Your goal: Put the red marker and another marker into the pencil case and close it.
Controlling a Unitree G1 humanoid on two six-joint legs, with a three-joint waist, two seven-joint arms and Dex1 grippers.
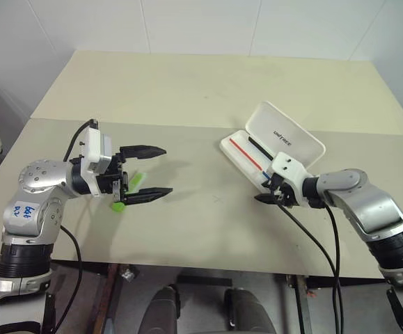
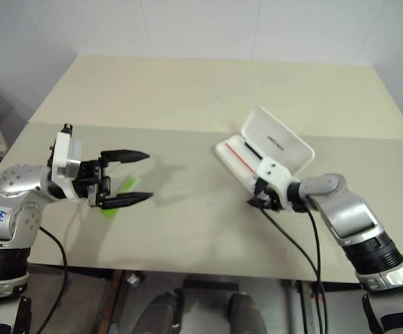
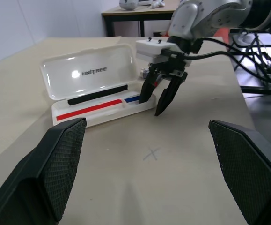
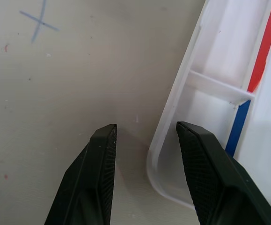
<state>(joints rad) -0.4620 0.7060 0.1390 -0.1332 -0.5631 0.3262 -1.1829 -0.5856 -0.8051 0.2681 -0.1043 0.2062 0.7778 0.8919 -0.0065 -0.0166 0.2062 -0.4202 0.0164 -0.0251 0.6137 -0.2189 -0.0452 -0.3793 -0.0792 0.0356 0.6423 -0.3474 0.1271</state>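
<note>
The open flat white hard-plastic pencil case (image 1: 271, 149) lies toward the beige counter's (image 1: 201, 90) right edge; the right claw (image 3: 162, 95), half open and empty, straddles its corner. The left claw (image 1: 156, 172) gapes wide, empty, over the chunky light-green marker (image 1: 128, 193).

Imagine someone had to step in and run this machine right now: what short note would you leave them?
Left end effector: open and empty, held above the beige table, with the chunky light-green marker lying on the table beneath it.
Right end effector: partly open, empty, its tips straddling the near corner rim of the flat white hard-plastic pencil case.
Case: lid up, "UNITREE" print showing, red, blue and black lines inside the tray.
Red marker: I cannot make it out.
Done: case is open.
Left: find the red marker, put it and the green marker into the case, shut the lid.
</note>
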